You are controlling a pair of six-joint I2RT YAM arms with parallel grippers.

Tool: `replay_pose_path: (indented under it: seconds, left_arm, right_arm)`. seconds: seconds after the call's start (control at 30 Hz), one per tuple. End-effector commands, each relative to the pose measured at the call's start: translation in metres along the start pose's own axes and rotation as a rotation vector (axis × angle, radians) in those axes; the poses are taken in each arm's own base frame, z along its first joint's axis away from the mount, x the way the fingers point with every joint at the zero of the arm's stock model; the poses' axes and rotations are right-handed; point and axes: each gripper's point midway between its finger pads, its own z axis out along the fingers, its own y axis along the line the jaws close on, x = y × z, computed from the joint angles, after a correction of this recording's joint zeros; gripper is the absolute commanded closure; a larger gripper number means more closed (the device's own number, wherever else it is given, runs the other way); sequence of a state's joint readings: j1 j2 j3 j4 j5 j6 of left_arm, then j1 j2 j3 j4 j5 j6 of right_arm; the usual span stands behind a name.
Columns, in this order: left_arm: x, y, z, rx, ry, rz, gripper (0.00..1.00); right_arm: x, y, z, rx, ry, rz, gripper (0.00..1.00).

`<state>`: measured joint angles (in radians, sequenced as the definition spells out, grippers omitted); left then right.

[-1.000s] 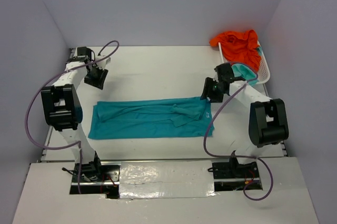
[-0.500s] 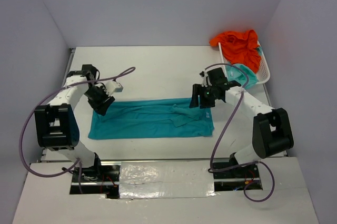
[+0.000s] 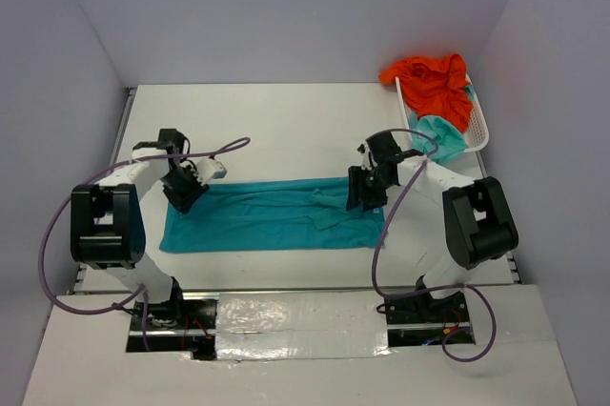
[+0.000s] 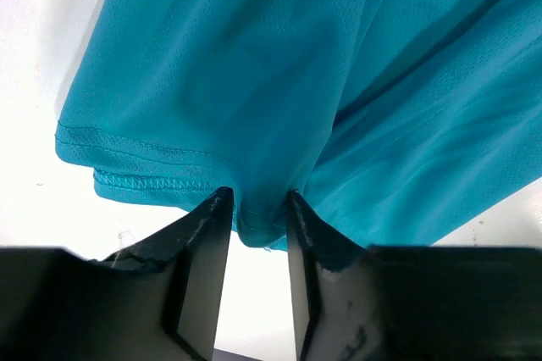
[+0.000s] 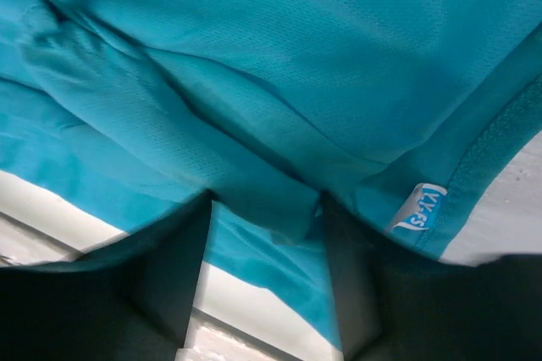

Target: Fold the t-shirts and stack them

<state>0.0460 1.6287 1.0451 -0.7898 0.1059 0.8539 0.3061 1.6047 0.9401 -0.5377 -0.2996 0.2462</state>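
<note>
one teal t-shirt | long axis left-right | left gripper, right gripper closing near ends

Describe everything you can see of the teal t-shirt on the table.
The teal t-shirt lies flat on the white table as a long band running left to right, folded lengthwise, with soft creases near its middle. The fabric looks like thin sports mesh, with a stitched hem at the left end and a small white label at the right. The left gripper is closing on the hem edge; the right gripper straddles a fold, grip uncertain.
</note>
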Motion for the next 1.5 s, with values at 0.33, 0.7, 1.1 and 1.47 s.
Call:
replay_pose_path:
  seconds: [0.33, 0.7, 1.1, 1.47]
  left_arm:
    - [-0.019, 0.028, -0.009, -0.084, -0.019, -0.069, 1.00]
    - [-0.099, 0.135, -0.047, -0.208, -0.120, -0.147, 1.00]
    - [-0.066, 0.116, -0.071, -0.208, -0.042, -0.054, 1.00]
    - [0.012, 0.020, -0.017, 0.044, 0.159, -0.009, 1.00]
  right_arm:
    - [-0.022, -0.003, -0.002, 0.025, -0.046, 0.019, 1.00]
    - [-0.159, 0.004, -0.064, 0.101, -0.257, -0.093, 1.00]
    - [-0.117, 0.006, -0.070, 0.062, -0.213, -0.097, 1.00]
    - [-0.031, 0.016, -0.033, 0.004, -0.055, -0.061, 1.00]
